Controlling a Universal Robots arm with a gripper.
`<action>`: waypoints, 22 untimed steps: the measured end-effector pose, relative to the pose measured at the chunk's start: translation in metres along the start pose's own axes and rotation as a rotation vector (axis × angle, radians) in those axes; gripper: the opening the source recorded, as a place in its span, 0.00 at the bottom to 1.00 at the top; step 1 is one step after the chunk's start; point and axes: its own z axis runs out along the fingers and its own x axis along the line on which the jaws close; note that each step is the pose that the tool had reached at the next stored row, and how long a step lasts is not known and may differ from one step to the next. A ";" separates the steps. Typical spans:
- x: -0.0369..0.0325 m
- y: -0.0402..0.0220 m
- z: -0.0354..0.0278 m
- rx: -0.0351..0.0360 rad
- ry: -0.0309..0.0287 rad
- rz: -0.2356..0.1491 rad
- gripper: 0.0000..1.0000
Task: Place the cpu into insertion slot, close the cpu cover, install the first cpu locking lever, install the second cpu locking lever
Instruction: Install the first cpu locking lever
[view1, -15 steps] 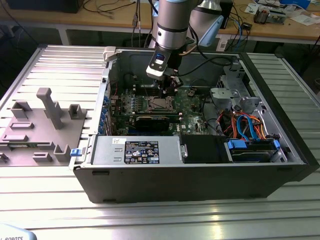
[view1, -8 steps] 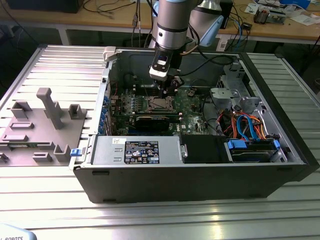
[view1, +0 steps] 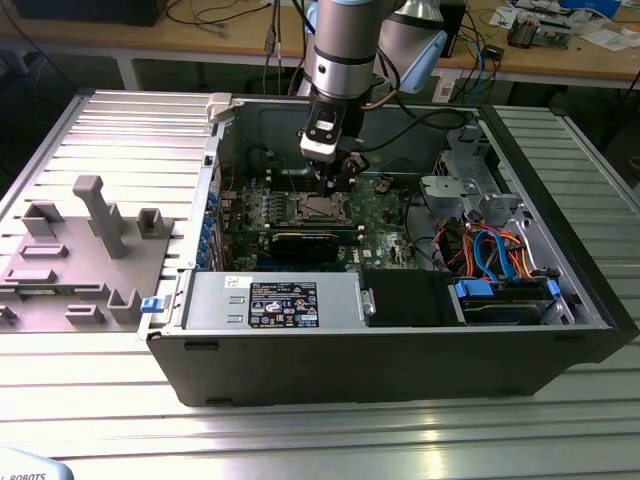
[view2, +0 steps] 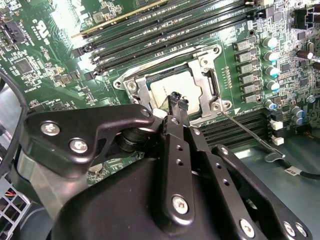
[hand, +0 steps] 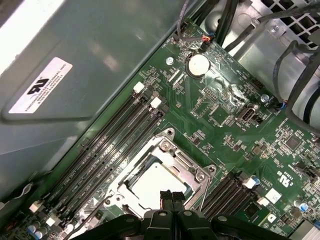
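Gripper (view2: 176, 100): black matte metal links with bright screw heads. Its two slim tips are pressed together with nothing between them.
Cpu (view2: 170, 86): flat square with a pale, smooth silvery-tan face, lying in the insertion slot (view1: 322, 207). The gripper's tips are poised at its edge, and contact cannot be judged.
Cpu cover (view2: 201, 82): a stamped silvery frame lying flat around the chip, which shows through its square window.
Slot position: in the exterior view, at 6 o'clock just below the gripper, inside the dark case (view1: 400, 350).
Thin steel rod (view2: 247, 131): it slants away from one corner of the socket, and its far end is hard to make out.
Motherboard (hand: 220, 130): glossy green, with long black memory slots (hand: 112, 150) and a round coin cell (hand: 199, 64).
Hidden: the gripper's body covers part of the socket in both wrist views.
Surface (view1: 300, 430): ribbed aluminium. A grey moulded fixture (view1: 90, 240) stands at 9 o'clock from the case.
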 end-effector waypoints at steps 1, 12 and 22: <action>0.0000 0.0000 0.0000 -0.0001 -0.0001 -0.003 0.11; 0.0000 0.0000 0.0000 -0.0006 -0.0019 -0.045 0.11; 0.0000 0.0000 0.0000 -0.0012 -0.0033 -0.079 0.11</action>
